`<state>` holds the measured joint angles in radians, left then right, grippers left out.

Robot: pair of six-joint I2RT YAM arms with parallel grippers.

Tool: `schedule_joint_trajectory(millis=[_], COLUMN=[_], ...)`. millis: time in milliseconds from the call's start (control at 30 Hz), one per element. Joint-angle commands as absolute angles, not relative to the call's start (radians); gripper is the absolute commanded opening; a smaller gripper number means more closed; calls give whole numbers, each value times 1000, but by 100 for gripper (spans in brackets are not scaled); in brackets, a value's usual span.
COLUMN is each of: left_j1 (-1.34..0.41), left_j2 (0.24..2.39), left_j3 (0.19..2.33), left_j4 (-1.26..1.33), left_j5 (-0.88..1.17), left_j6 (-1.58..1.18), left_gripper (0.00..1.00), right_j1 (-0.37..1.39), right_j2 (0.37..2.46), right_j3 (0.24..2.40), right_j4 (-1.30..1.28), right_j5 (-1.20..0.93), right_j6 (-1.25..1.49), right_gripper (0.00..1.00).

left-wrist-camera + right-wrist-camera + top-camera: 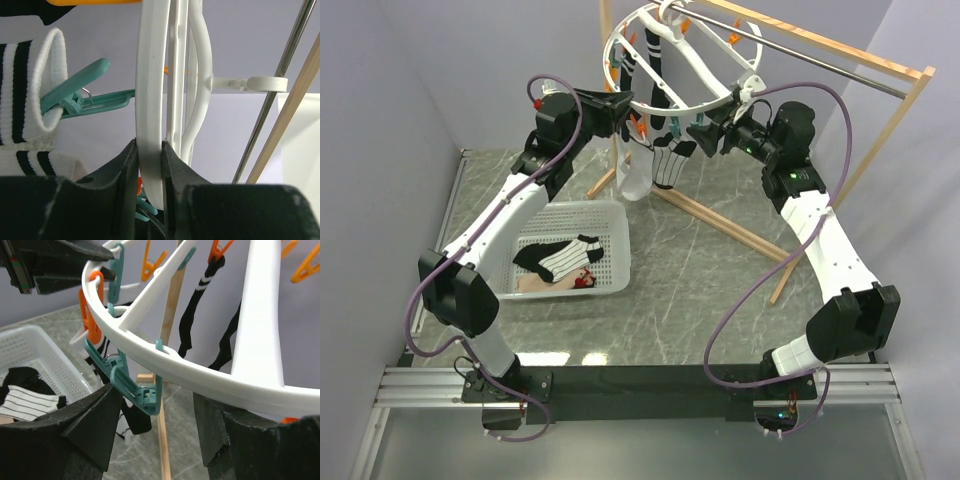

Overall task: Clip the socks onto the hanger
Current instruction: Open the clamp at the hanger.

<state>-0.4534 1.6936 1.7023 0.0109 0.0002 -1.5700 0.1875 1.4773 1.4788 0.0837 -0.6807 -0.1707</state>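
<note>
The white ring hanger hangs on the metal rod at the back. My left gripper is shut on its rim, which stands between the two fingers. My right gripper is open just under the rim, with an empty teal clip dangling between its jaws. Black socks and a white sock with a black-banded cuff hang clipped. Another teal clip pinches a banded cuff. A striped sock lies in the basket.
The white perforated basket sits on the table at left, with a black sock beside the striped one. The wooden frame and its metal rod cross the back right. Orange clips dangle round the ring.
</note>
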Motion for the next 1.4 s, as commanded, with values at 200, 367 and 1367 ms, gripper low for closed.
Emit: schedule_joint_trajectory(millis=[200, 367, 1367], left_j1=[-440, -437, -459], left_j2=[1678, 1675, 1651], left_j3=[1735, 1730, 1710], left_j4=[75, 72, 64], left_j5=[18, 18, -55], left_j6=[-1566, -1566, -1551], left_gripper=[20, 20, 19], right_j1=[193, 198, 278], right_j2=[1457, 1463, 1378], right_j3=[1447, 1424, 1344], right_j4=[366, 431, 428], right_j5=[-710, -677, -381], right_j6=[-13, 31, -106], right_gripper=[65, 65, 73])
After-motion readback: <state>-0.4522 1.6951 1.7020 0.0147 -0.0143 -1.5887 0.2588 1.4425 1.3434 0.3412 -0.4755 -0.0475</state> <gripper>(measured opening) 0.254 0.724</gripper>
